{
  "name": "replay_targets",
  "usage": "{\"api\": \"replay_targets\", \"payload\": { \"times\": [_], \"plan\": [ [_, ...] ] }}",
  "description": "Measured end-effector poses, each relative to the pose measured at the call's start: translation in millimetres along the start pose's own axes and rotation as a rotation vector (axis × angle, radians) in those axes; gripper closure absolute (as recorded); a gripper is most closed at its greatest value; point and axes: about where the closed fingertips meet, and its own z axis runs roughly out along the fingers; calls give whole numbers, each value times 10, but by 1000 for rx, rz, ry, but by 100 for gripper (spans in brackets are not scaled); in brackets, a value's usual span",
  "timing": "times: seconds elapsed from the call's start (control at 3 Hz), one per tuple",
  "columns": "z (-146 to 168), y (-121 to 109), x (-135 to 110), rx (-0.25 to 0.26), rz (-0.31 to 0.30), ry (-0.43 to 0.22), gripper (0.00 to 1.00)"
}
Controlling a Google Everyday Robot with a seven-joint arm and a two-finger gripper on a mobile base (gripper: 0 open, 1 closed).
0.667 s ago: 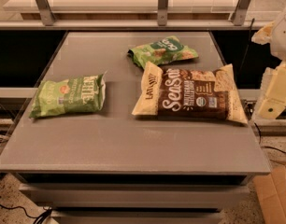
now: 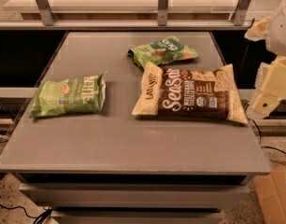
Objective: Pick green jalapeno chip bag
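The green jalapeno chip bag (image 2: 69, 95) is light green with white "KETTLE" lettering and a small orange-red emblem. It lies flat on the left side of the grey table (image 2: 133, 143). My gripper (image 2: 269, 90) is a cream-coloured piece at the right edge of the view, beyond the table's right edge. It hangs far from the bag, with the brown bag between them, and holds nothing that I can see.
A larger brown-and-cream "Sea Salt" bag (image 2: 189, 94) lies right of centre. A smaller green bag with a dark oval logo (image 2: 162, 51) lies behind it. A metal rail with posts (image 2: 163, 6) runs along the back. A cardboard box (image 2: 276, 195) sits on the floor at lower right.
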Motion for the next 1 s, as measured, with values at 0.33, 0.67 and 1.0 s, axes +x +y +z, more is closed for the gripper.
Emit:
{"api": "replay_targets", "payload": {
  "times": [0.33,0.67,1.0],
  "plan": [
    [-29,-29,-394,-5,-88,-64,0],
    [-35,24,-830,-14,-188,-109,0],
    [-31,191,-1310,-20,-300,-141,0]
  ]
}}
